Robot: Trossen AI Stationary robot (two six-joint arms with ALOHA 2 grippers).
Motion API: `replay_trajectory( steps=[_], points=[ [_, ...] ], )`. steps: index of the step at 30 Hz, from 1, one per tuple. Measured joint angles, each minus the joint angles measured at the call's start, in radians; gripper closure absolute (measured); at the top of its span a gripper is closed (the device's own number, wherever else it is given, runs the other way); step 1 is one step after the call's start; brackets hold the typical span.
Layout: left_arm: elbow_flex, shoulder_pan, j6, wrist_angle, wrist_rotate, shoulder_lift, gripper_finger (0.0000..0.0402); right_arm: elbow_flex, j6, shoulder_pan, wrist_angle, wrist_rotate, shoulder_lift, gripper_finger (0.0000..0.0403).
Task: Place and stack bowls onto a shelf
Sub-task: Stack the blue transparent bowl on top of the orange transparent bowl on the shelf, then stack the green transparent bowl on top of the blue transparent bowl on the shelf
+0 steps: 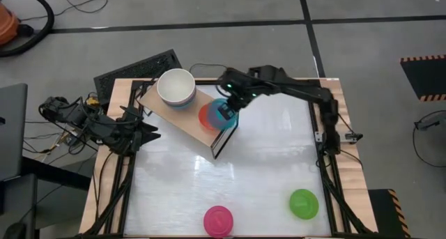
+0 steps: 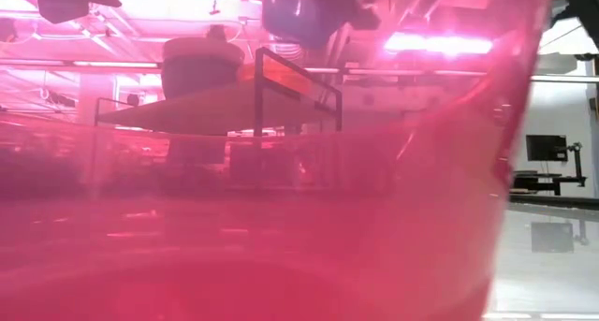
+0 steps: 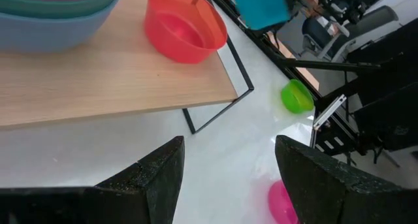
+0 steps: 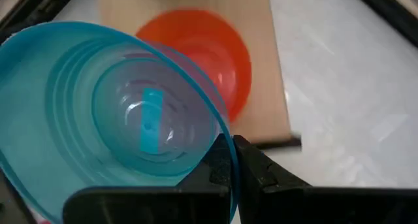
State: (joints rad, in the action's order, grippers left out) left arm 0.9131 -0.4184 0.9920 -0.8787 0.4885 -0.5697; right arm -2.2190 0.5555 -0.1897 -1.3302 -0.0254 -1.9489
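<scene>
Two arms are seen over the white table [image 1: 265,169], on whose far left part the light-wood shelf [image 1: 182,113] stands on its thin black frame. A stack of bowls [image 1: 175,88], white on top with pink, teal and blue-grey rims below it in the left wrist view, is set on the shelf's far end. The red bowl [image 1: 207,116] is placed upright on the shelf near its other end. Just above the red bowl, the teal bowl [image 4: 124,113] is held tilted by the right gripper [image 4: 233,162], whose fingers are clamped on its rim. The left gripper [image 3: 228,175] is kept beside the shelf, fingers apart and holding nothing. The lime green bowl [image 1: 304,203] and the magenta bowl [image 1: 218,220] are left on the table's near edge, well apart from the shelf.
</scene>
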Motion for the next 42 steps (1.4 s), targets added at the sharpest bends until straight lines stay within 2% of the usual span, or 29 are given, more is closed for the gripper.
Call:
replay_trajectory(
  steps=[7, 16, 23, 34, 38, 42],
  points=[
    [0.0, 0.0, 0.016, 0.001, 0.014, 0.0, 0.0175, -0.137, -0.06, -0.024, -0.002, 0.0, -0.132, 0.038],
    [0.0, 0.0, 0.018, 0.001, 0.032, 0.0, 0.0175, -0.135, -0.093, -0.069, -0.016, -0.002, -0.197, 0.038],
    [0.0, 0.0, 0.018, 0.001, 0.032, 0.0, 0.0175, -0.135, -0.112, -0.088, -0.017, 0.0, -0.2, 0.038],
    [0.0, 0.0, 0.015, -0.006, 0.036, 0.0, 0.0175, -0.135, -0.112, -0.086, -0.016, 0.002, -0.2, 0.028],
    [0.0, 0.0, 0.015, -0.006, 0.04, 0.0, 0.0175, -0.134, -0.112, -0.088, -0.007, 0.018, -0.17, 0.0267],
    [0.0, 0.0, 0.015, -0.006, 0.04, 0.0, 0.0175, -0.136, -0.112, -0.086, -0.02, 0.039, -0.083, 0.0269]
  ],
)
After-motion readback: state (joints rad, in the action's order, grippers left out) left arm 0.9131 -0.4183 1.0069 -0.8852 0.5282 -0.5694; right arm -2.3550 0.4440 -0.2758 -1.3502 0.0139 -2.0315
